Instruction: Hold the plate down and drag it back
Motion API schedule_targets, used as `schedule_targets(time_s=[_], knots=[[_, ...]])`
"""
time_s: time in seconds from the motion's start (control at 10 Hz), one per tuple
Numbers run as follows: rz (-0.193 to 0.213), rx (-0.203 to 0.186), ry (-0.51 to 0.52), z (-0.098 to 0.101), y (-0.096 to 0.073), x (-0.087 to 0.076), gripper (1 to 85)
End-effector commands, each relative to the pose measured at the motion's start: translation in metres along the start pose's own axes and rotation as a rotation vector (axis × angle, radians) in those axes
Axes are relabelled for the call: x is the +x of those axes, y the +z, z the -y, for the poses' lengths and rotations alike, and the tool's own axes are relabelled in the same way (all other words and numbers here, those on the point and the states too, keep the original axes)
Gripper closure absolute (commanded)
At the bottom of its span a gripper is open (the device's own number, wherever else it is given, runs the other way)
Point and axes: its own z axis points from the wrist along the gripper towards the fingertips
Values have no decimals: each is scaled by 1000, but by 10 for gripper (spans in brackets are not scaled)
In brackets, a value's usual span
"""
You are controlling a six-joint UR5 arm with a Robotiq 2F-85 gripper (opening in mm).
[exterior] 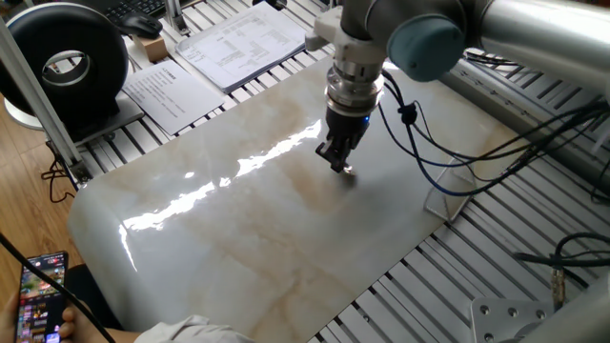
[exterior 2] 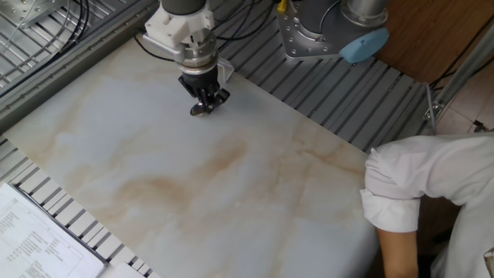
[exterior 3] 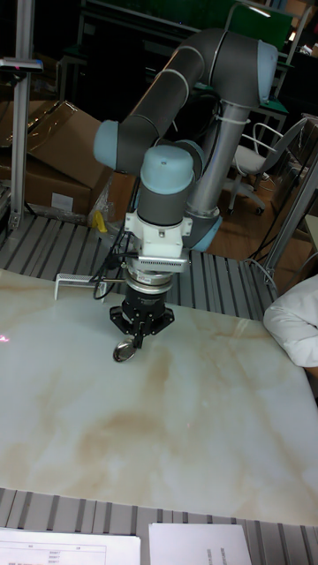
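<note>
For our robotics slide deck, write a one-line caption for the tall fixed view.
UR5 gripper pressing a small silver plate onto a glossy marble slab.

The large glossy slab [exterior 2: 231, 177] is creamy white, veined with pale tan-brown marbling. The tiny round metal plate [exterior 3: 122, 354] is shiny silver with a darker centre. The two-finger gripper [exterior 3: 134, 333] is black below a silver-grey arm [exterior 3: 190, 84] with light blue joint caps.
</note>
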Motion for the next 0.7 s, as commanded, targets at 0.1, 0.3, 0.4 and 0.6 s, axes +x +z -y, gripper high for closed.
schedule_targets(time_s=[0.1, 0.3, 0.4, 0.6], knots=[[-25, 9, -61, 0, -7, 3, 847], [4, 20, -87, 3, -7, -4, 847], [26, 18, -92, 2, -7, -10, 847], [77, 28, -145, -6, 7, -43, 847]])
